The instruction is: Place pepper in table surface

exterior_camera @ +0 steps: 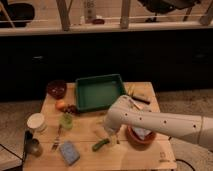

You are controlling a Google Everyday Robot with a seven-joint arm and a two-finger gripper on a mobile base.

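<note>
The end effector (113, 136) hangs just beside the one pepper (100, 145) lying on the table (90, 131); its state cannot be told. One tray (100, 92), one green cup (66, 121), two bowls (56, 89).

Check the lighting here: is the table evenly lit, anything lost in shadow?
Camera view: warm, fairly even light on the table surface; the wall behind it is nearly black; the pale arm is brightest; the tool, just right of the pepper near the front edge, shows no glare.
</note>
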